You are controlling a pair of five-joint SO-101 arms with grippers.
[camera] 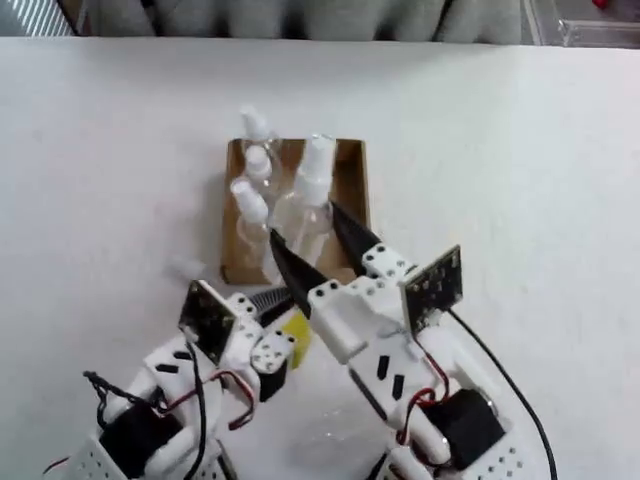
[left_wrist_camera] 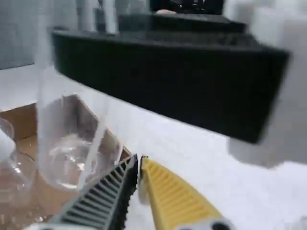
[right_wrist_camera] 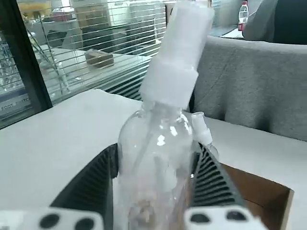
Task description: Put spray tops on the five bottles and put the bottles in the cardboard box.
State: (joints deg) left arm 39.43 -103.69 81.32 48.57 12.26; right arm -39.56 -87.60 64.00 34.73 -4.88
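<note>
Where the high view looks down, the counter (camera: 520, 150) carries one cardboard box (camera: 351, 185) at its middle.
- Three bottles (camera: 258, 168), each with a white top, stand in a row along the box's left wall.
- Right tool (camera: 302, 220): black fingers, pinching a clear bottle (camera: 303, 210) at the body. The bottle is upright over the near right part of the box. Its spray top (camera: 316, 165) is on.
- Left tool (camera: 290, 310): just outside the box's near wall, beside the right tool.

Left wrist view.
- Grey finger (left_wrist_camera: 105, 196) and yellow finger (left_wrist_camera: 177, 201) are pressed together at the tips, with nothing between them.
- The held bottle stands near the tips, its base at the box's near wall. Whether the base rests on the box floor cannot be told.
- A black finger of the right tool crosses above.

Right wrist view.
- The two ribbed black fingers touch the bottle on both sides.
- The spray top sits on its neck, leaning slightly.
- Another white top shows just behind the bottle's shoulder.
- A corner of the box lies beyond, on the counter.
</note>
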